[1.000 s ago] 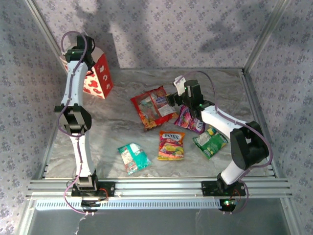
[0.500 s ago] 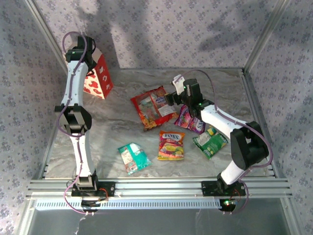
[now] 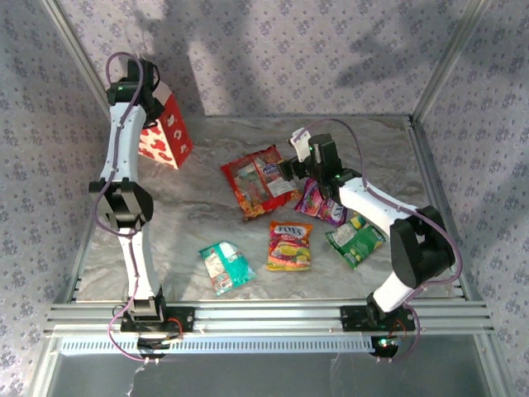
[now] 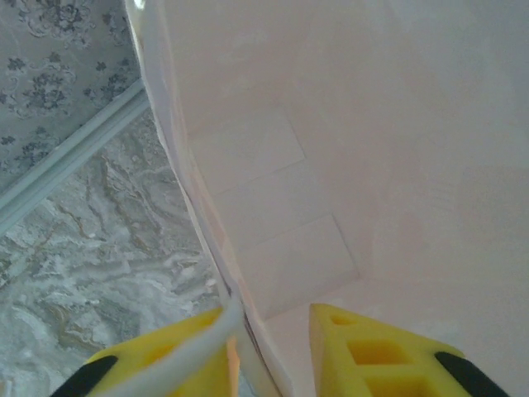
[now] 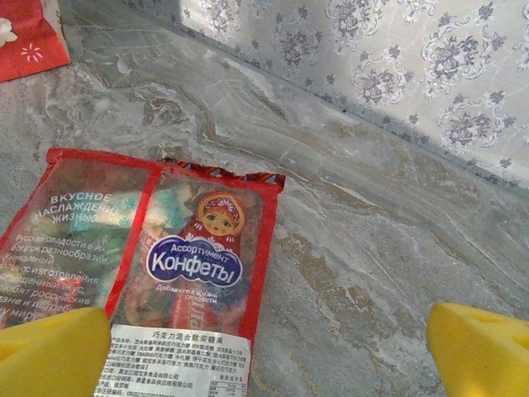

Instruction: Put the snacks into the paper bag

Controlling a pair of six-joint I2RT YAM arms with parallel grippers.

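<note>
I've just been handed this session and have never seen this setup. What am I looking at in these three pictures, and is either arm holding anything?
Two robot arms are bolted at the near edge of a marbled table. The wide picture looks down from above and behind them. The other two come from a camera on each wrist, looking past that arm's own yellow tool. The left tool straddles the rim of the paper bag, one finger inside and one outside; whether it pinches is unclear. The right tool is open and empty above the large red packet. The purple-pink packet, orange-yellow packet, green packet and teal packet lie loose on the table.
</note>
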